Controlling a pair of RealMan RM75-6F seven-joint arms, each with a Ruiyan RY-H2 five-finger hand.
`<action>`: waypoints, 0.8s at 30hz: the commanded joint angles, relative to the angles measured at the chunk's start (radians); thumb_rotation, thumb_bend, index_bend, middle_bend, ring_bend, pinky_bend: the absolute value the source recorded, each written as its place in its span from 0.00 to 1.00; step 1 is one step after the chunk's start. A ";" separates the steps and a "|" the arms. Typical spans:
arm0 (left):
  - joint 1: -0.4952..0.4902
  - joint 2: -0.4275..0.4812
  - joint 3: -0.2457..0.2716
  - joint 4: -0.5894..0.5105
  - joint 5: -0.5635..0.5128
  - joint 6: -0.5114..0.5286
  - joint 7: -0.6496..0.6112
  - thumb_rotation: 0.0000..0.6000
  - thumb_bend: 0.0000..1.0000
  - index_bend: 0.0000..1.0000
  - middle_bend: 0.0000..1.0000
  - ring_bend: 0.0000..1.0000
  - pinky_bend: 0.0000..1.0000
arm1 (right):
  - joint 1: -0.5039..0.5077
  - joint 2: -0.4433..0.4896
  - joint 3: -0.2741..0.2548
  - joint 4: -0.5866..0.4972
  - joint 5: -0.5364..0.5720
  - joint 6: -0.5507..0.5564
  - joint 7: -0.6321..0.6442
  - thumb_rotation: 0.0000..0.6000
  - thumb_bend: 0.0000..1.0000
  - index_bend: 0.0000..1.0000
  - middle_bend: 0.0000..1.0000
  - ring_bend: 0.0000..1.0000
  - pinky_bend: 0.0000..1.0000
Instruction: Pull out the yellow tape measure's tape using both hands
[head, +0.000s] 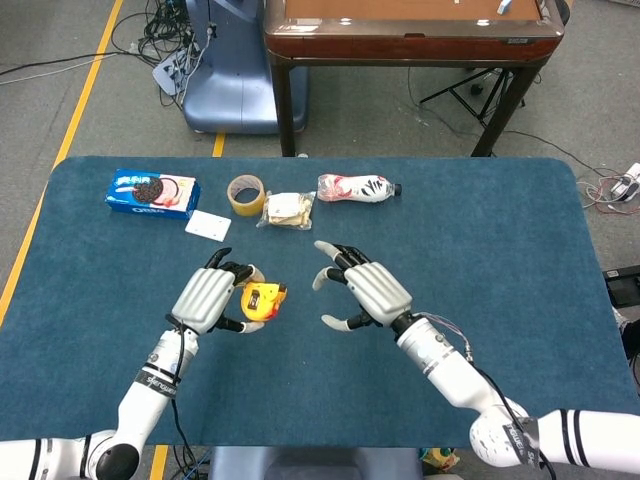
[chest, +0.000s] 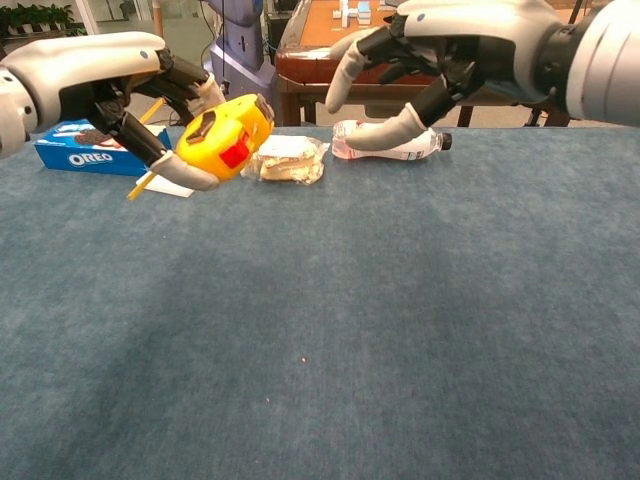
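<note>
My left hand (head: 207, 298) (chest: 120, 95) grips the yellow tape measure (head: 262, 301) (chest: 222, 138) and holds it above the blue table. The case has a red button and a dark clip on its face. A thin yellow strap hangs from it below the hand. My right hand (head: 367, 292) (chest: 440, 55) hovers just to the right of the tape measure with its fingers spread and curved, holding nothing. A small gap separates it from the case. No tape is drawn out of the case.
Along the far side of the table (head: 480, 230) lie an Oreo box (head: 152, 192), a white card (head: 208, 225), a roll of tan tape (head: 245, 193), a wrapped snack (head: 286, 209) and a plastic bottle (head: 357, 187) on its side.
</note>
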 joint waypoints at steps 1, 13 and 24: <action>0.000 -0.003 0.003 -0.004 0.001 0.007 -0.002 1.00 0.11 0.53 0.51 0.31 0.04 | 0.029 -0.024 0.011 0.020 0.023 0.000 -0.007 1.00 0.33 0.38 0.04 0.00 0.00; -0.013 -0.015 0.017 -0.012 0.006 0.021 0.011 1.00 0.11 0.53 0.51 0.31 0.04 | 0.090 -0.047 0.025 0.036 0.077 -0.006 0.005 1.00 0.33 0.38 0.04 0.00 0.00; -0.022 -0.015 0.019 -0.021 -0.001 0.026 0.018 1.00 0.11 0.53 0.51 0.31 0.04 | 0.122 -0.060 0.019 0.047 0.106 -0.008 0.022 1.00 0.33 0.38 0.04 0.00 0.00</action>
